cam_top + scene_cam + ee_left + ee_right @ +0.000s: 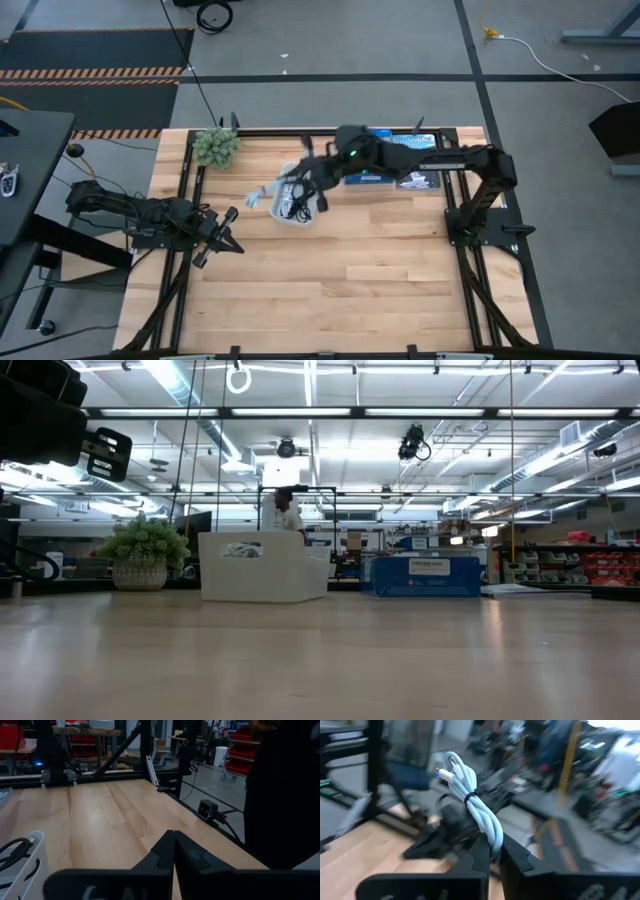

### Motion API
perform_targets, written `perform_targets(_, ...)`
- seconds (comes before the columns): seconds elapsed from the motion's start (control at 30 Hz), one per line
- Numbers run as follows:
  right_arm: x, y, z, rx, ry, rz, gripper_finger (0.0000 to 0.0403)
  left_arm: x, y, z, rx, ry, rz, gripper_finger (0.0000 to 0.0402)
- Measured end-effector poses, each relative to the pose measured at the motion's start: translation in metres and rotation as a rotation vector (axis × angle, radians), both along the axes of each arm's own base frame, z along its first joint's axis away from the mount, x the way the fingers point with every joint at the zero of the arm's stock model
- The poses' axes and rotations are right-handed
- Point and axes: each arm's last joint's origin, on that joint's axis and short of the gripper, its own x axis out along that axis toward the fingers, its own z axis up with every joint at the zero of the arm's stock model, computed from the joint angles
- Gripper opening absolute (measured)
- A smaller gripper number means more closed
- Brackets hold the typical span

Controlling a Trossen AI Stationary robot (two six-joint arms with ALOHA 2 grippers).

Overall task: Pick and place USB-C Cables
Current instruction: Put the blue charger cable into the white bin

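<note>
My right gripper [290,192] hovers over the white bin [296,218] near the table's far middle, shut on the pale blue USB-C cable bundle [470,795]. In the high view the bundle [258,196] pokes out toward the table's left. Black cables [292,205] lie inside the bin; one black loop [12,852] shows in the left wrist view. My left gripper [173,851] waits shut above the table's left side [216,240], touching nothing. My right gripper pinches the pale blue bundle at one end [492,842] between its two fingers. The rest of the bundle, tied with a black band [468,796], sticks out past the fingertips, plug ends [445,772] farthest out. It is lifted clear above the bin.
A small potted plant [215,146] stands at the far left corner, and a blue box [400,158] lies at the far edge under the right arm. The bin [262,565] stands upright on the wood. A person [285,510] is in the room beyond.
</note>
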Motion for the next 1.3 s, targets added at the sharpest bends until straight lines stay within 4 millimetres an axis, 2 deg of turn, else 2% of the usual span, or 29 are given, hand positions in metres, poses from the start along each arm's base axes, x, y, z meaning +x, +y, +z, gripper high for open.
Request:
perform_targets(0.27,-0.034,-0.011,0.053,-0.038,-0.226,-0.137,0.0023,0.0,0.0,0.0,0.0,0.0,0.0,0.0011)
perform_targets(0.57,-0.066,-0.012,0.098,-0.047,-0.489,-0.216,0.0023,0.0,0.0,0.0,0.0,0.0,0.0,0.0011)
perform_targets(0.73,-0.078,-0.012,0.109,-0.046,-0.533,-0.287,0.0022,0.0,0.0,0.0,0.0,0.0,0.0,0.0011)
perform_targets(1.07,-0.089,-0.018,0.133,-0.035,-0.444,-0.422,0.0022,0.0,0.0,0.0,0.0,0.0,0.0,0.0011)
perform_targets(1.3,-0.091,-0.032,0.126,0.015,-0.303,-0.547,0.0021,0.0,0.0,0.0,0.0,0.0,0.0,0.0011)
